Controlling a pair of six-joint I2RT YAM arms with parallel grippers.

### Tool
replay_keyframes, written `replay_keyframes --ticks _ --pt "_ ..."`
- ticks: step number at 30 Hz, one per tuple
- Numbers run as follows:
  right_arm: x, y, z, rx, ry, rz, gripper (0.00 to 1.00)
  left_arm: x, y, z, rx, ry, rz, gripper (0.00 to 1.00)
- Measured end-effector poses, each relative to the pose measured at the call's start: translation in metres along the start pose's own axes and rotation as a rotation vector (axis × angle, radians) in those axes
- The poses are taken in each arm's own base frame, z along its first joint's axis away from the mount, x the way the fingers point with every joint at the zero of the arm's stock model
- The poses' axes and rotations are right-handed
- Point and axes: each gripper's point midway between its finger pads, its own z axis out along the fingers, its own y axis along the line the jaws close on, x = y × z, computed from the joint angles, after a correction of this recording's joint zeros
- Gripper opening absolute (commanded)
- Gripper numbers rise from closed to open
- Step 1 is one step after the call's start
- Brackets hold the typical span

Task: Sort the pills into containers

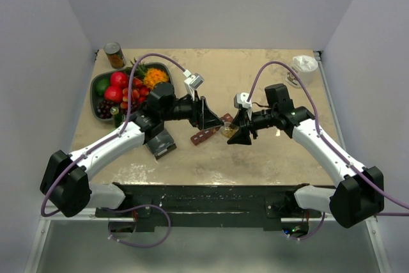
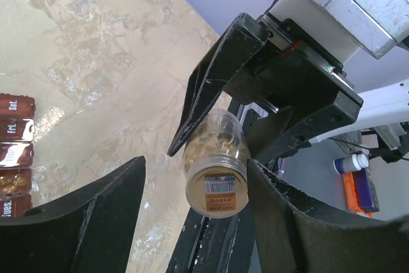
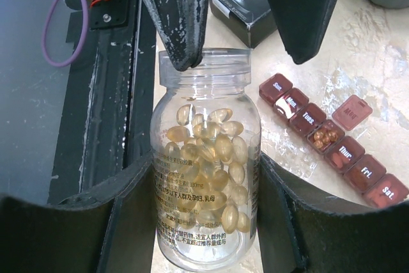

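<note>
Presently the right gripper (image 3: 204, 234) is clamped across the lower body of the clear bottle (image 3: 204, 113), which it holds off the desk (image 3: 383, 62). The pills (image 3: 214, 158) are heaped inside. I judge the bottle light, rigid and smooth-walled, and the capsules slick and prone to roll, so a mid-body hold is sound. The left gripper (image 3: 243, 43) stands at the bottle, one finger at the rim. Beyond, the containers (image 3: 332, 139) lie on the desk with one lid open.
</note>
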Motion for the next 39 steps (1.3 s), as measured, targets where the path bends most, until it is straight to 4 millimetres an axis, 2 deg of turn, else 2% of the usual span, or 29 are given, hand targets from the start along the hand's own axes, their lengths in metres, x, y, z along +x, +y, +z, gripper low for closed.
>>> replay_keyframes --ticks 15,21,24,26,30,32,35,39 --pt "0.001 -0.001 0.000 0.008 0.005 0.001 0.03 0.014 -0.001 -0.002 0.014 0.067 -0.001 0.68" --pt "0.005 -0.006 -0.002 0.033 0.021 0.006 0.03 0.032 0.010 -0.006 -0.029 0.137 0.006 0.69" --pt "0.005 -0.006 -0.002 0.035 0.019 0.005 0.03 0.045 0.025 -0.011 -0.075 0.167 -0.003 0.69" --pt "0.003 -0.005 -0.003 0.032 0.014 0.000 0.03 0.059 0.043 -0.018 -0.122 0.194 -0.026 0.70" --pt "0.000 -0.003 -0.004 0.029 0.004 -0.012 0.03 0.088 0.085 -0.045 -0.235 0.231 -0.109 0.71" --pt "-0.002 -0.002 -0.004 0.028 0.000 -0.018 0.03 0.095 0.096 -0.058 -0.269 0.227 -0.140 0.73" --pt "-0.002 -0.003 -0.004 0.028 -0.001 -0.019 0.03 0.085 0.084 -0.065 -0.231 0.188 -0.115 0.76" --pt "-0.002 -0.003 -0.004 0.029 -0.003 -0.022 0.03 0.049 0.042 -0.064 -0.074 0.082 -0.019 0.80"
